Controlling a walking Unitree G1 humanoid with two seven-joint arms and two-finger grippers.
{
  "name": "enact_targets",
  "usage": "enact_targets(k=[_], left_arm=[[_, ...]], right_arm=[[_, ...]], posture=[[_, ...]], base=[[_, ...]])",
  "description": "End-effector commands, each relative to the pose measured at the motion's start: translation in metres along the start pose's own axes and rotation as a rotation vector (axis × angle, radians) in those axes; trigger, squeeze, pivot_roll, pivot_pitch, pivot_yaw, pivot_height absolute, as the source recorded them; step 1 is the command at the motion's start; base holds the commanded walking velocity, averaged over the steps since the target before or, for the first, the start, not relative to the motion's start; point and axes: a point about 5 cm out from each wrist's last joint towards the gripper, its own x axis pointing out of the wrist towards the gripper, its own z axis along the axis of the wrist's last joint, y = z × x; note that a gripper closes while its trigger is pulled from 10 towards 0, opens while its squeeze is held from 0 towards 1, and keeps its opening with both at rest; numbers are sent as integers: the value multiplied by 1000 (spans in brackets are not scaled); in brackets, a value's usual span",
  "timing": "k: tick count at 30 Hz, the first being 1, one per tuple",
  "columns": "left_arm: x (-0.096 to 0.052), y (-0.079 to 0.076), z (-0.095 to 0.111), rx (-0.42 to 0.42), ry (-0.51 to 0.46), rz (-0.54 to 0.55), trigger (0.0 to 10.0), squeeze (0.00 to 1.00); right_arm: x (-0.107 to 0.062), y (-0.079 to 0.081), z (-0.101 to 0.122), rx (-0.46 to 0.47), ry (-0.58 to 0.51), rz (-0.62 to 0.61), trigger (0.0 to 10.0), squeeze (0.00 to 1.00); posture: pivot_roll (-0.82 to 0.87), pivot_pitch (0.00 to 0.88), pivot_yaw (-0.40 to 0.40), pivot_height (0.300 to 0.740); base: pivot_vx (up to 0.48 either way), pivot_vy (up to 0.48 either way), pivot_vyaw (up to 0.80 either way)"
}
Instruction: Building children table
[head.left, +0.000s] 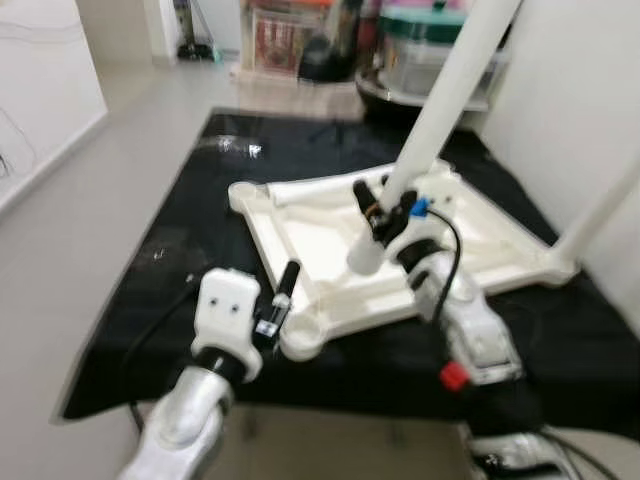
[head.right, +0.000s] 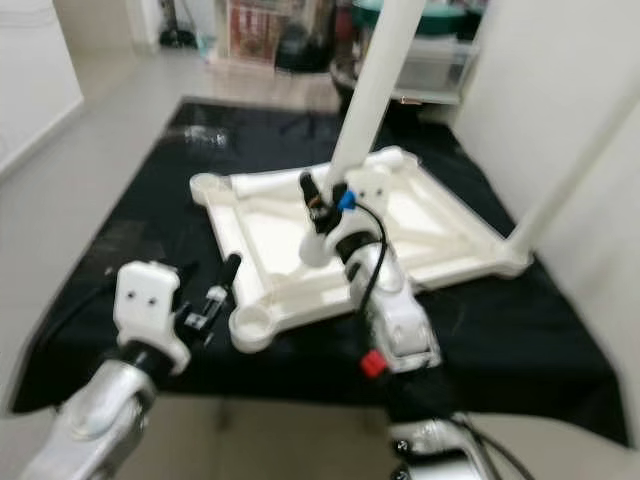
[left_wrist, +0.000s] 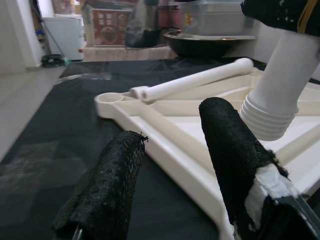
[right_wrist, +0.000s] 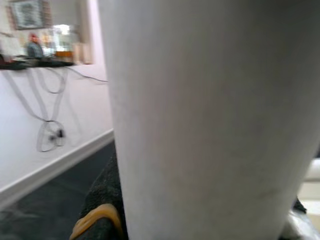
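The white plastic table top (head.left: 300, 230) lies upside down on a black cloth. My right gripper (head.left: 385, 215) is shut on a white table leg (head.left: 450, 90), which tilts up and away. The leg's ribbed lower end (left_wrist: 272, 115) hangs just over the middle of the top, and its shaft (right_wrist: 200, 120) sits very close in the right wrist view. My left gripper (head.left: 283, 290) is open beside the near-left corner socket (head.left: 300, 340), holding nothing, with its fingers (left_wrist: 107, 185) spread over the cloth and rim. Another leg (head.left: 600, 215) stands in the right corner. A third leg (left_wrist: 195, 80) lies along the far rim.
The black cloth (head.left: 180, 250) covers a low platform whose front edge is near me. Pale floor runs along the left. Storage bins (head.left: 420, 50) and a dark bowl (left_wrist: 210, 42) stand behind, and a white wall (head.left: 570, 100) rises on the right.
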Motion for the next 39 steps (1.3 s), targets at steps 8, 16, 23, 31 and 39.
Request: enact_targets(k=[8,16,23,31,39], left_arm=[[-3,-6,-4,11,33,-15,10000,0],[-17,-9,-11,-1,74,-48,10000,0],[-28,-5,-13,-8,102,-45,10000,0],[-44,-5,-13,-25,122,-63,10000,0],[-52,-5,-11,-23,138,-76,10000,0]], right_arm=[[2,-7,6,49,15,120,10000,0],[8,-14,17,179,60,452,10000,0],[5,0,27,158,71,759,10000,0],[5,16,20,46,79,859,10000,0],[10,28,21,32,58,942,10000,0]], posture=[[112,67,-69,740],[133,95,-64,740],[158,121,-46,740],[176,150,-28,740],[191,181,-23,740]], base=[[0,0,0],[0,0,0],[0,0,0],[0,0,0],[0,0,0]])
